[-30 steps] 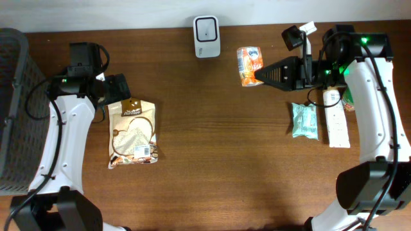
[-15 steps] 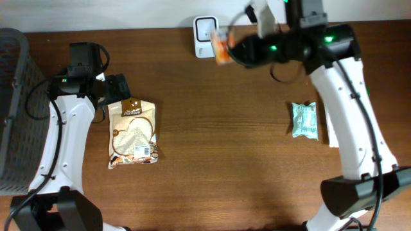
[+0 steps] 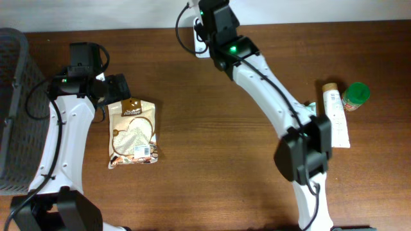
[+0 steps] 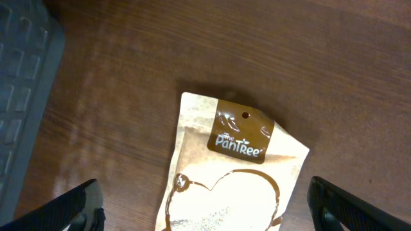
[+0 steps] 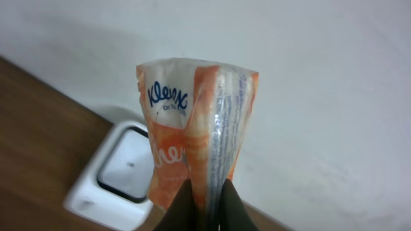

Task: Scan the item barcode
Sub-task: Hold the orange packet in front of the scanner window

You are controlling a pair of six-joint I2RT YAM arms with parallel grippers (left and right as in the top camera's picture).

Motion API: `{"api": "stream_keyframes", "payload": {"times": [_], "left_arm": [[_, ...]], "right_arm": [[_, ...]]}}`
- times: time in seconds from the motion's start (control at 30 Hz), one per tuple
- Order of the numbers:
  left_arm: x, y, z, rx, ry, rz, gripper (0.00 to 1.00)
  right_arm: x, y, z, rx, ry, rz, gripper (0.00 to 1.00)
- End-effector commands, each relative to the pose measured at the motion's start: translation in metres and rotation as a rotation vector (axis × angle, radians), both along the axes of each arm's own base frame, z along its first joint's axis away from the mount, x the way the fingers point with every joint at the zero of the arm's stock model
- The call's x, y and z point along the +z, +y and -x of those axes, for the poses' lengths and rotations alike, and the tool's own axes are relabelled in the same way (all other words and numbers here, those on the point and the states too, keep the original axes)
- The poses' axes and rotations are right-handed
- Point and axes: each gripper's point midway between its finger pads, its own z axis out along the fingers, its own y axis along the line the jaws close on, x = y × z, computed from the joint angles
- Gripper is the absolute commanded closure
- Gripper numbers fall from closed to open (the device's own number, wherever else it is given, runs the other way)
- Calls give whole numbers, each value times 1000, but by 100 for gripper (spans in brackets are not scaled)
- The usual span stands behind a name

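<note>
Right gripper (image 5: 207,202): pinches the lower edge of the orange tissue pack (image 5: 196,128) between two dark fingers (image 5: 183,208), pressed close together. Holds the pack upright, with blue brand letters at the top left and a clear seam along the right side. Just behind and below the pack, to the left: white barcode scanner (image 5: 119,176) with a dark-framed window, standing on the brown surface (image 5: 38,109) close to the pale wall (image 5: 321,77). In the overhead view, hidden under the right arm (image 3: 257,70): both pack and gripper, at the far edge of the surface, over the scanner.

Left gripper (image 4: 205,205): spread wide, holds nothing, stands above the top end of a beige snack pouch (image 4: 234,173) with a brown label. Pouch flat on the surface. Further left: dark woven basket (image 3: 9,109) at the edge.

At the right side, well apart from both grippers: white tube (image 3: 335,119) with a brown cap, lying flat; green-lidded jar (image 3: 355,95) just beside the cap; teal packet (image 3: 309,109), mostly covered by the arm, touching the tube or just beside it, cannot tell which.
</note>
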Motion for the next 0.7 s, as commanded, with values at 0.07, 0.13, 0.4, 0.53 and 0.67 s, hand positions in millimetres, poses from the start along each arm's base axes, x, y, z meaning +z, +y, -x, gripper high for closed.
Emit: {"api": "stream_keyframes", "payload": {"times": [0.07, 0.13, 0.4, 0.53, 0.67], "left_arm": [[7, 2, -3, -12, -16, -17, 1], [7, 2, -3, -12, -16, -17, 1], [7, 2, -3, -12, -16, -17, 1], [7, 2, -3, -12, -16, -17, 1], [7, 2, -3, -12, -16, -17, 1]], "right_arm": [[-60, -6, -23, 59, 27, 346, 96], [-79, -4, -26, 80, 47, 399, 96], [-106, -9, -31, 67, 78, 420, 96], [-114, -12, -35, 60, 72, 416, 96], [-122, -21, -46, 53, 51, 446, 96]]}}
